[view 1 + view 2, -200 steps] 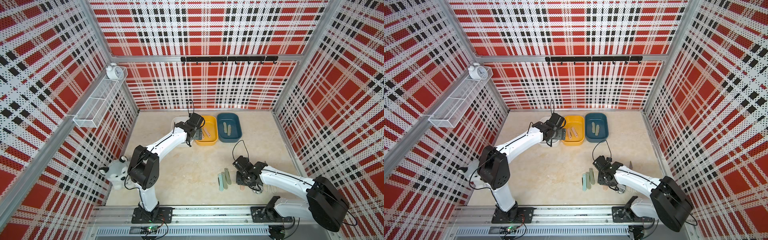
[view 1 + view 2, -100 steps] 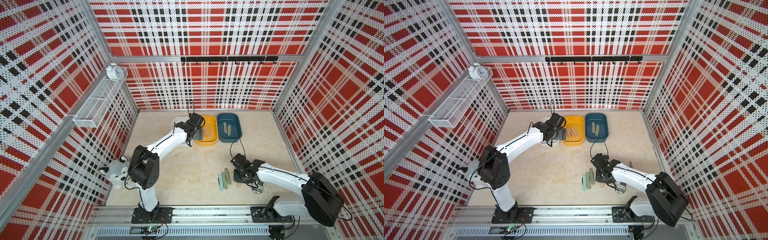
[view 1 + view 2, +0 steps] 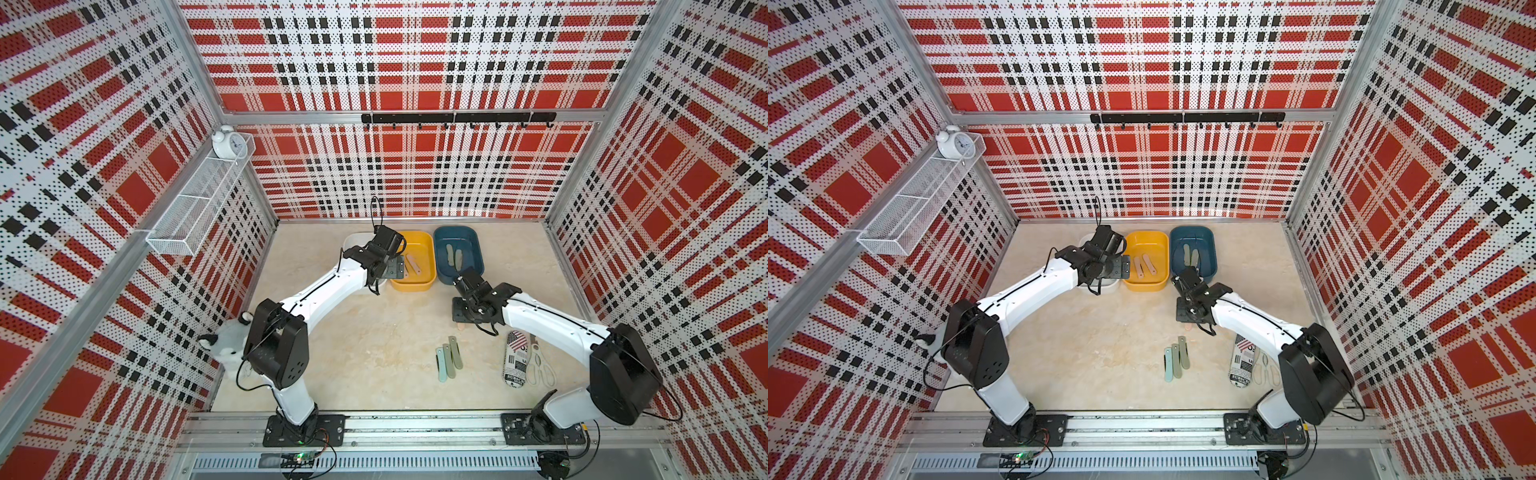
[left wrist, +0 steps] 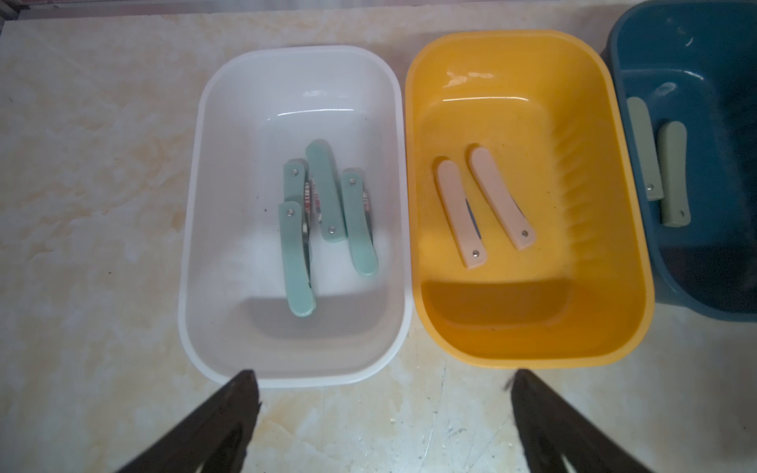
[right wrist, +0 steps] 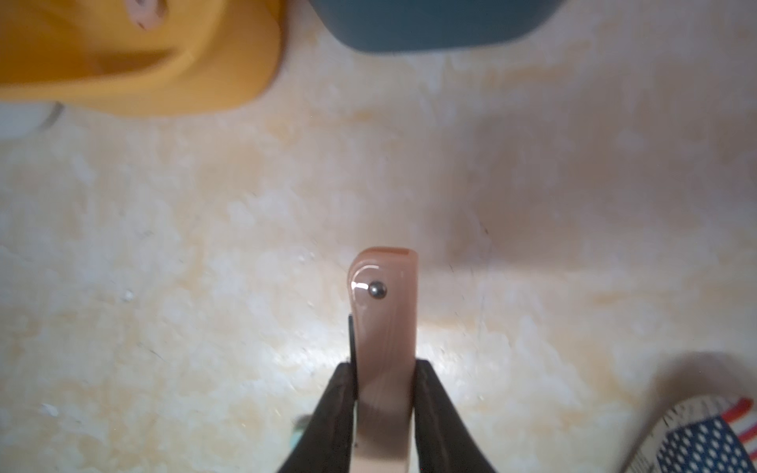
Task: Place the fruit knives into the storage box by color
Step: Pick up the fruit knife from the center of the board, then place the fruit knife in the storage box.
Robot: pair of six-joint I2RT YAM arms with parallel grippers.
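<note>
The left arm (image 3: 328,286) was extended far forward, the left gripper (image 4: 381,393) spread wide; the right arm (image 3: 548,320) angled inward, the right gripper (image 5: 385,376) clamped on a peach-pink fruit knife (image 5: 385,311)

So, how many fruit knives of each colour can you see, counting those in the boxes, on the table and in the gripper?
Mint-teal knives: 5 (white box 4, table 1)
Sage green knives: 4 (blue box 2, table 2)
Peach-pink knives: 3 (yellow box 2, right gripper 1)
Total: 12
</note>
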